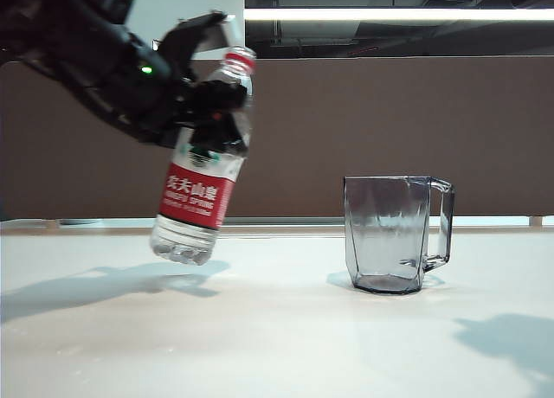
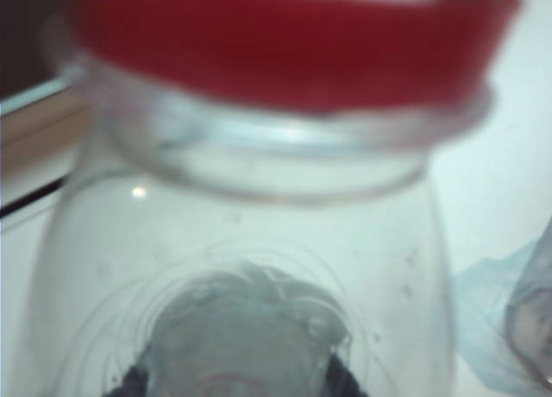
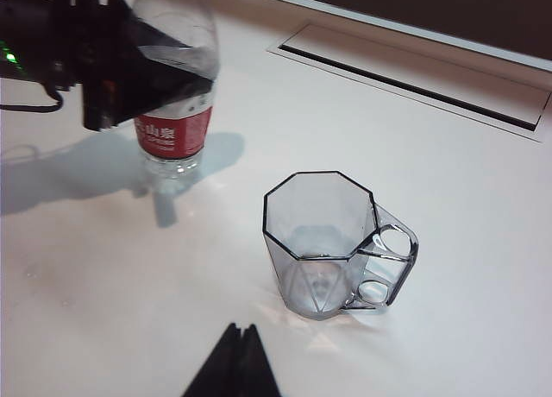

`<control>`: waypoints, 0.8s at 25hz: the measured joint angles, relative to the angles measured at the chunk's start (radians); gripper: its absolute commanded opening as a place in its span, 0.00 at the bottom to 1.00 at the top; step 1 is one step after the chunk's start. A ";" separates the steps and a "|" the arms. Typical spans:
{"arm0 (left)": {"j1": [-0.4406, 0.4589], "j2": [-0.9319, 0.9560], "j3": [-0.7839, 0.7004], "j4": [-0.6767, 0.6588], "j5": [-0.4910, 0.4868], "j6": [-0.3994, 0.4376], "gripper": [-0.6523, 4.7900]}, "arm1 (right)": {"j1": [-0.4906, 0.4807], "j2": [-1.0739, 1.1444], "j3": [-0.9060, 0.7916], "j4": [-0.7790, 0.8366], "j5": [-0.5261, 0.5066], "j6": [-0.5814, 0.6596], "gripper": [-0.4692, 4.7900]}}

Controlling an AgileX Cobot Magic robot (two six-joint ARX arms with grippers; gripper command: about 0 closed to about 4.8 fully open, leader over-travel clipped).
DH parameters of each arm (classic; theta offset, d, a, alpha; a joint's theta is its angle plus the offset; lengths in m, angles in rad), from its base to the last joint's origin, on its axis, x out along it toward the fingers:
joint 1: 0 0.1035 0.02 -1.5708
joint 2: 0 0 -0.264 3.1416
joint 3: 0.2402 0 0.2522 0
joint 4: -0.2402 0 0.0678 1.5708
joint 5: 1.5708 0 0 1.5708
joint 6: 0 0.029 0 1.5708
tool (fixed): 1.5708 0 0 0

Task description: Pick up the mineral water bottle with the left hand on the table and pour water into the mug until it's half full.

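Note:
My left gripper (image 1: 212, 104) is shut on the mineral water bottle (image 1: 201, 190), gripping it just above the red-and-white label. The bottle hangs clear of the table (image 1: 260, 337), its neck leaning right toward the mug (image 1: 389, 234). Close up in the left wrist view, the bottle (image 2: 250, 224) fills the frame, with its red ring (image 2: 285, 43) blurred and dark fingertips (image 2: 129, 384) flanking the body. The smoky faceted mug (image 3: 323, 242) stands upright, well apart from the bottle (image 3: 177, 121). My right gripper (image 3: 241, 332) is shut and empty, hovering near the mug.
A long recessed slot (image 3: 414, 78) runs along the table's far side, behind the mug. A brown wall panel (image 1: 389, 130) backs the table. The left arm's shadow lies on the tabletop under the bottle.

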 measured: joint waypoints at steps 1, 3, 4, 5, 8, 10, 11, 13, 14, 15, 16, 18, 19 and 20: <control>-0.017 0.021 0.025 -0.011 -0.029 0.022 0.44 | 0.000 0.000 0.000 0.000 0.000 0.000 0.09; -0.047 0.065 0.071 -0.029 -0.071 0.058 0.44 | 0.000 0.000 0.000 0.000 0.000 0.000 0.09; -0.076 0.101 0.109 -0.053 -0.098 0.082 0.44 | 0.000 0.000 0.000 0.000 0.000 0.000 0.09; -0.097 0.122 0.127 -0.061 -0.115 0.100 0.44 | 0.000 0.000 0.000 0.000 0.000 0.000 0.09; -0.146 0.160 0.164 -0.074 -0.173 0.144 0.44 | 0.000 0.000 0.000 0.000 0.000 0.000 0.09; -0.165 0.171 0.179 -0.074 -0.224 0.174 0.44 | 0.000 0.000 0.000 0.000 0.000 0.000 0.09; -0.172 0.175 0.183 -0.074 -0.240 0.188 0.44 | 0.000 0.000 0.000 0.000 0.000 0.000 0.09; -0.182 0.183 0.183 -0.075 -0.262 0.234 0.44 | 0.000 0.000 0.000 0.000 0.000 0.000 0.09; -0.185 0.184 0.183 -0.076 -0.264 0.245 0.44 | 0.000 0.000 0.000 0.000 0.000 0.000 0.09; -0.186 0.185 0.183 -0.076 -0.263 0.255 0.44 | 0.000 0.000 0.000 0.000 0.000 0.000 0.09; -0.187 0.185 0.184 -0.076 -0.263 0.266 0.44 | 0.000 0.000 0.000 0.000 0.000 0.000 0.09; -0.187 0.185 0.185 -0.075 -0.265 0.288 0.44 | 0.000 0.000 0.000 0.000 0.000 0.000 0.09; -0.186 0.185 0.188 -0.076 -0.273 0.303 0.44 | 0.000 0.000 0.000 0.000 0.000 0.000 0.09; -0.186 0.185 0.188 -0.075 -0.285 0.322 0.44 | 0.000 0.000 0.000 0.000 0.000 0.000 0.09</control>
